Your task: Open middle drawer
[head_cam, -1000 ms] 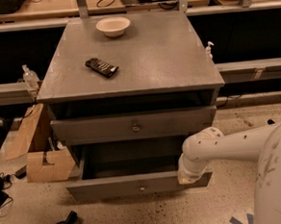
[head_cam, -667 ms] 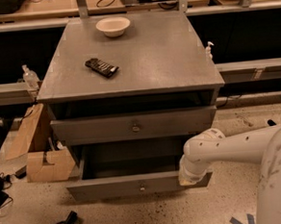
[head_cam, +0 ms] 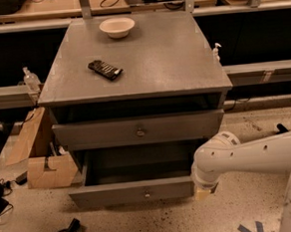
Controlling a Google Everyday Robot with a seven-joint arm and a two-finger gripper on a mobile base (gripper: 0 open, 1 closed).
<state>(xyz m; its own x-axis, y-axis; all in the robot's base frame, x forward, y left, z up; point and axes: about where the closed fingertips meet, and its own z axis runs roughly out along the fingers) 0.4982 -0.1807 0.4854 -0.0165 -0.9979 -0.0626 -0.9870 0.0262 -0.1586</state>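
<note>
Although the middle drawer (head_cam: 116, 194) stands pulled well out beneath the front edge of the counter (head_cam: 182, 65), the arm (head_cam: 258, 152) reaches in low from the right, passing below the counter's front-right corner.

Gripper (head_cam: 204, 189): at the right end of the drawer's front panel, touching it or just beside it. Whether it is apart, together or clamped on anything cannot be told, since the wrist housing covers it.

Drawer knob (head_cam: 147, 193): at the centre of the front panel, well apart from the gripper and free. The drawer's interior is dark, and no contents can be made out.

Upper drawer (head_cam: 97, 134): directly below the counter's front edge, its front apparently set slightly forward of the cabinet. A 3rd drawer is probably hidden beneath the open drawer.

On the counter: 1 pale bowl (head_cam: 117, 26) near the far edge, left of centre, and 1 dark flat packet (head_cam: 105, 69), possibly a snack bag, toward the left edge.

Step in hand, as judged: the opening pull looks complete or very nearly so, as the drawer front sits far forward of the 1 above it.

Next move, as judged: any remaining travel calls for a straight pull away from the counter's front edge. Otherwise the gripper should back off to the right without nudging the panel inward.
</note>
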